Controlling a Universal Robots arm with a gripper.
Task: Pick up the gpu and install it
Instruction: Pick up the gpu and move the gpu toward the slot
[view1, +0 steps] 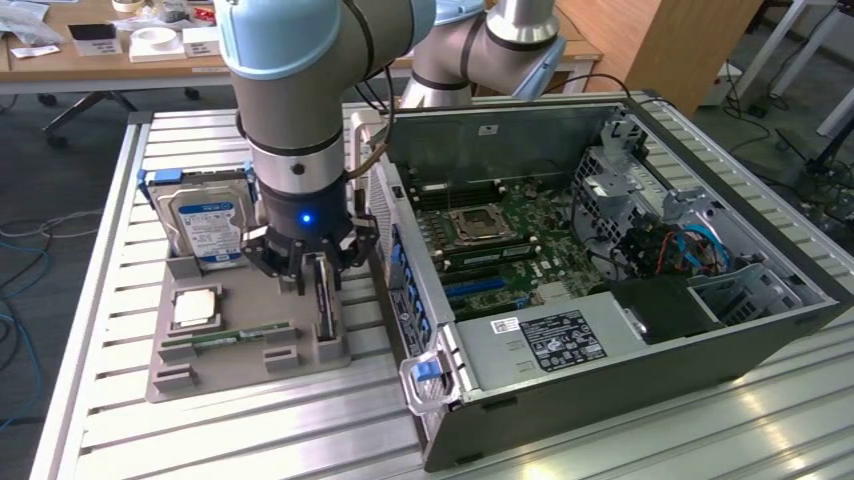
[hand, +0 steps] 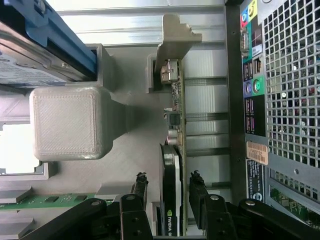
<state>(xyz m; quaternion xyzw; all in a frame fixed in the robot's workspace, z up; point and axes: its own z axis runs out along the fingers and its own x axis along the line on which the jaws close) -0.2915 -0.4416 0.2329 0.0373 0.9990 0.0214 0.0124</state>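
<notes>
End effector (hand: 169, 189) is down low over the tray and released: its two fingers (hand: 141, 192) stand either side of the gpu (hand: 173, 160) with daylight on both faces, nothing clenched. The gpu stands on edge in its slot of the grey holder tray (view1: 240, 378), bracket end up at twelve o'clock in the exterior view. Hard drive (view1: 211, 225) sits at ten o'clock of the end effector, memory stick (view1: 240, 335) at eight, and the open computer case (view1: 627, 370) at three on the counter (view1: 200, 440). I'd call this the pick, straddle made and grip not yet taken; it calls for an even squeeze on both flat faces.
</notes>
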